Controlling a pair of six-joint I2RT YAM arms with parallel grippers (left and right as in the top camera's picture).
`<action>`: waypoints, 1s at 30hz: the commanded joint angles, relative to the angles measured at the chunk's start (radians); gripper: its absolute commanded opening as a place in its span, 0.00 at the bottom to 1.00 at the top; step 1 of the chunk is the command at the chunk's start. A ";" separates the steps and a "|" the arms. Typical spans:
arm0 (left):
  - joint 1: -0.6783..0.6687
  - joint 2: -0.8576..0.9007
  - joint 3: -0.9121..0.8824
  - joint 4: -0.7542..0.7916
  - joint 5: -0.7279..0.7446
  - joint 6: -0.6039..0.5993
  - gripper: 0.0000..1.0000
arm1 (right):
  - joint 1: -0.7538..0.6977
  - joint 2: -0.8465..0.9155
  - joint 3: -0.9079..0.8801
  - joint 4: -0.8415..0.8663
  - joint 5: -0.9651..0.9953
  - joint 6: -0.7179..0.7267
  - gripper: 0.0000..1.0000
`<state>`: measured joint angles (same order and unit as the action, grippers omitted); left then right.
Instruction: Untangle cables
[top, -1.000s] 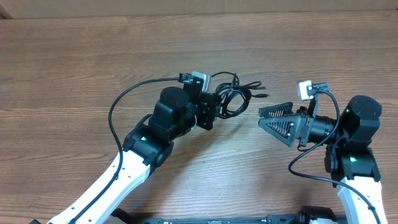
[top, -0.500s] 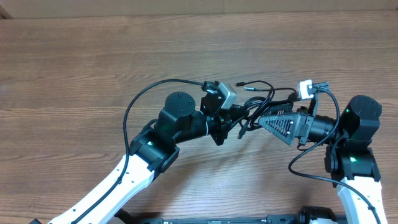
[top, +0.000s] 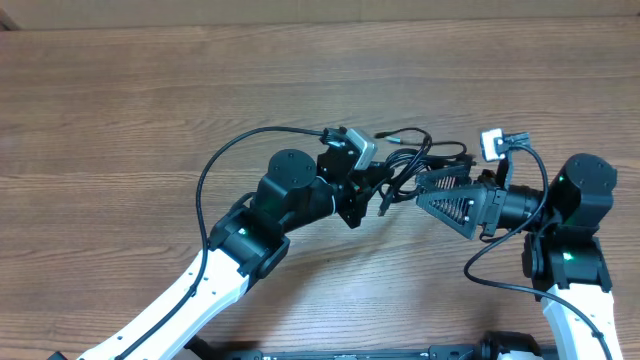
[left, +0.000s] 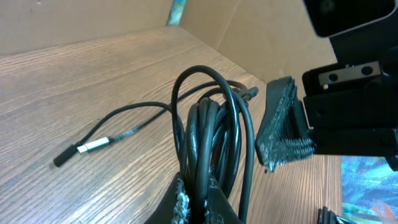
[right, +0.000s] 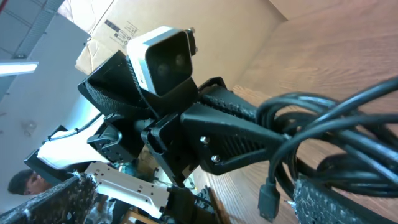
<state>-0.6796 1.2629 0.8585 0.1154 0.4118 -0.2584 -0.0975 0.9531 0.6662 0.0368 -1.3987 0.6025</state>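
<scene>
One cable bundle (top: 410, 160) — two pincers: left pincer (top: 374, 182), right pincer (top: 418, 188) — one table (top: 150, 100).

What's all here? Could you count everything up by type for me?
Robot arms: 2, the left arm and the right arm
Grippers: 2, the left gripper and the right gripper
Cable bundle: 1, strands too tangled to count singly
Table: 1
Total: 6

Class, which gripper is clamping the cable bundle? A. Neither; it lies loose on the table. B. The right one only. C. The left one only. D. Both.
C: the left gripper pinches the cables at the bottom of its wrist view, while the right gripper stands open, not closed on them.
</scene>
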 joint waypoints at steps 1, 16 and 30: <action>-0.023 -0.026 0.010 0.013 0.057 0.000 0.04 | 0.003 -0.001 0.009 0.007 0.046 -0.001 1.00; -0.100 -0.026 0.010 0.016 0.048 0.001 0.04 | 0.003 -0.001 0.009 0.141 -0.002 0.063 1.00; -0.100 -0.026 0.010 0.052 -0.101 -0.054 0.04 | 0.003 -0.001 0.009 0.254 -0.106 0.127 0.96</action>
<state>-0.7731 1.2434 0.8589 0.1394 0.3450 -0.2665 -0.0982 0.9604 0.6613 0.2764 -1.4452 0.7284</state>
